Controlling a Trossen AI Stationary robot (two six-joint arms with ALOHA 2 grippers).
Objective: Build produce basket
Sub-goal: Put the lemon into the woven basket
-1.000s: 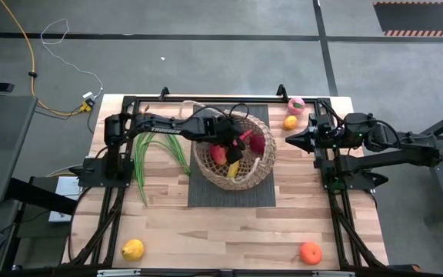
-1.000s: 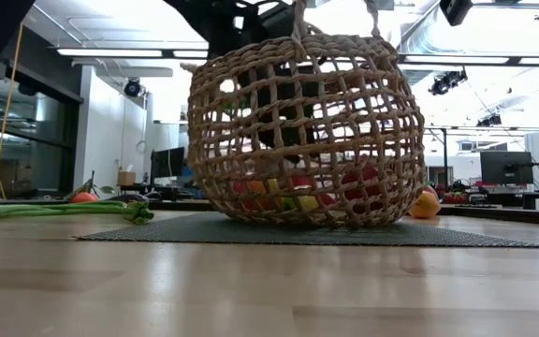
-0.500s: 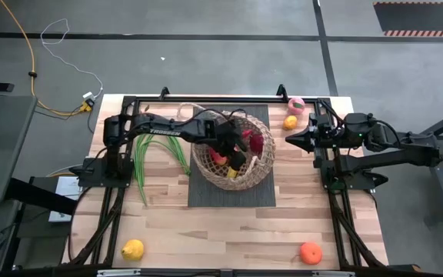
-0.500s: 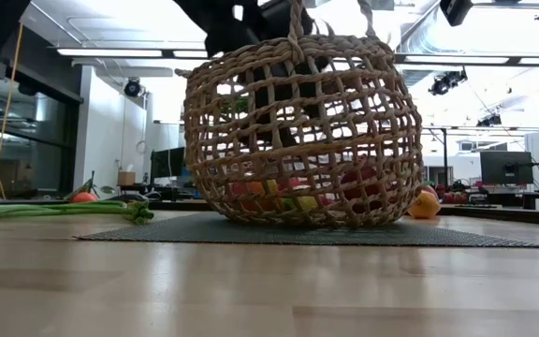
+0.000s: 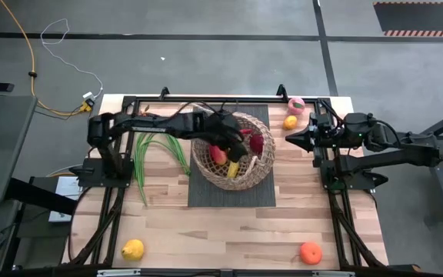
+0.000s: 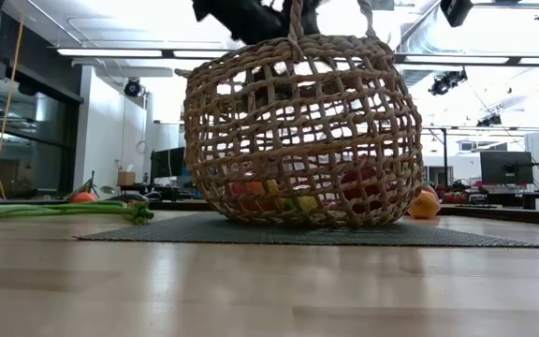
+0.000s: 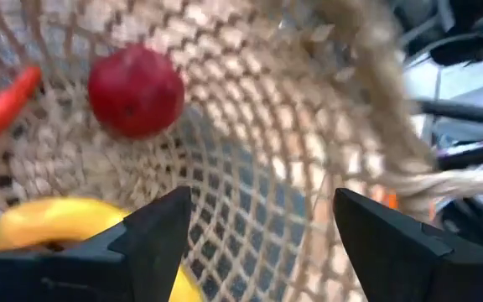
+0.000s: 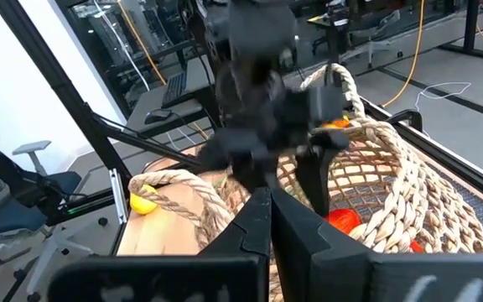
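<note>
Big light-wood desk (image 5: 206,223) with a black frame around it, sitting on a grey concrete floor (image 5: 206,46); the low view shows an open workshop room behind with ceiling lights and monitors. A dark mat (image 5: 206,196) lies in the middle toward the far edge, and the basket (image 5: 233,173) sits on it, filling most of the low view.

The left arm reaches in from the left edge, and the left hand (image 5: 225,138) hangs over the basket's opening with its fingers (image 7: 153,239) spread apart, gripping nothing. The right arm is parked at the right edge, and the right hand (image 5: 294,139) is pinched fully closed with nothing in it, pointing at the basket.

Compared to a second ago, the left hand has pulled up: it was down among the fruit, now it's up at the rim. The arm's shoulder end has also swung out toward the left edge. The basket looks a touch rounder and more settled too.

Smaller stuff: the green bean stalks (image 5: 156,154) lie on the desk just left of the mat. An orange (image 5: 310,252) sits near the front right corner and a lemon (image 5: 132,249) near the front left. A small orange fruit (image 5: 290,122) and a pink one (image 5: 296,105) are at the far right corner.

Inside the basket there's a dark red round fruit (image 7: 135,91), a banana (image 7: 57,220) and something orange-red cut off at the frame edge, can't really tell what. A red-yellow fruit, maybe a mango, shows from above too.
</note>
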